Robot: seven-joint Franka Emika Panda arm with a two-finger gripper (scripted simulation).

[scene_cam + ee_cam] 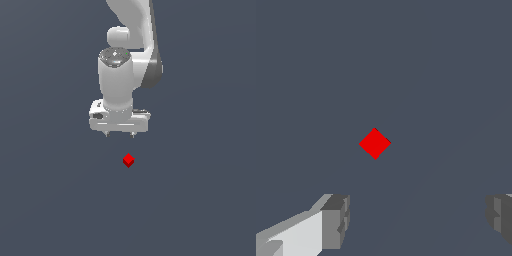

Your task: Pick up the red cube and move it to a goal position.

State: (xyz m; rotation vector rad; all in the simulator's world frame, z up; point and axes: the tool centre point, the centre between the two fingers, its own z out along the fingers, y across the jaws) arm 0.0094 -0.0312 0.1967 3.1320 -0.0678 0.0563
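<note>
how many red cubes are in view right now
1. The red cube lies alone on the dark grey surface, apart from the open gripper; the wrist view shows it beyond the spread jaws. None seems hidden.

The red cube is small, bright red and plain-faced, with no marks on any side. It rests alone on the flat dark grey-blue surface, turned so that a corner faces the exterior camera and its outline reads as a diamond. In the wrist view the red cube also shows as a diamond, flat and evenly coloured, nothing touching it.
</note>
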